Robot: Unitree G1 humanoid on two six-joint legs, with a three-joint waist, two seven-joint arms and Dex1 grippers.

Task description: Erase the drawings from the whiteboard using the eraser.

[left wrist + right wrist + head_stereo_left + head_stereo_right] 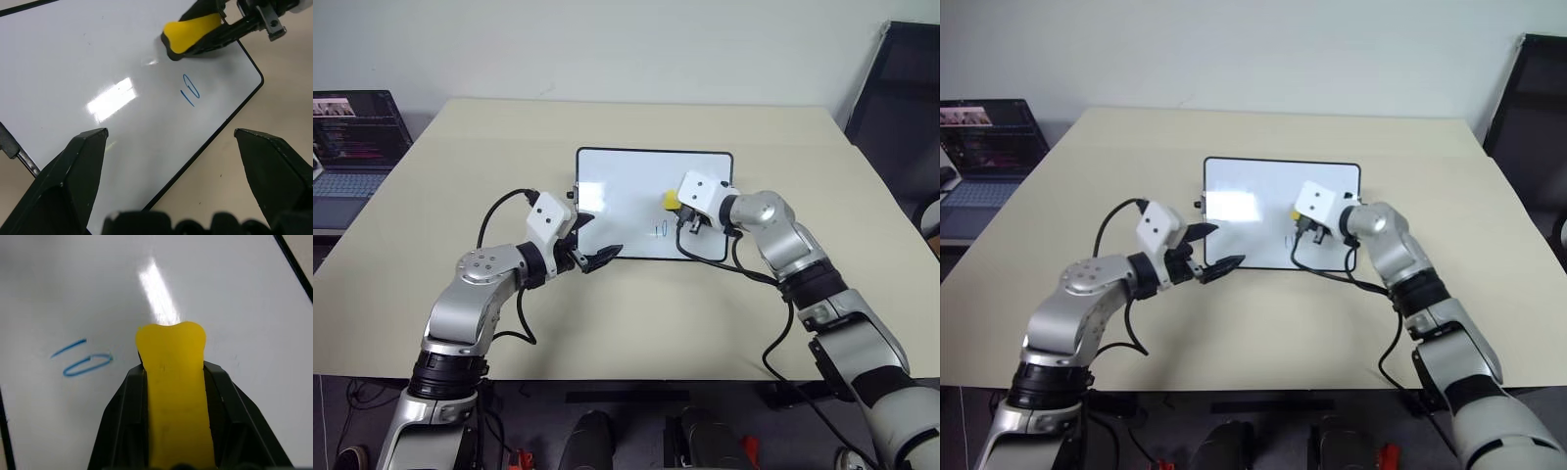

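On the beige table (636, 323), the whiteboard (617, 196) lies with broad bare white around two blue marks (83, 360) near its front edge, where the right gripper (171, 382) clamps the yellow eraser (171, 357) beside them, while the left gripper (592, 240) spreads wide over the front-left corner.

The left arm (470, 294) is being held bent at the elbow, and the left gripper (592, 240) is being kept wide open, its two black fingers (73, 171) well apart. The right arm (803, 274) is being reached forward and inward, and the right gripper (176, 396) is being kept clamped on the eraser (171, 362).
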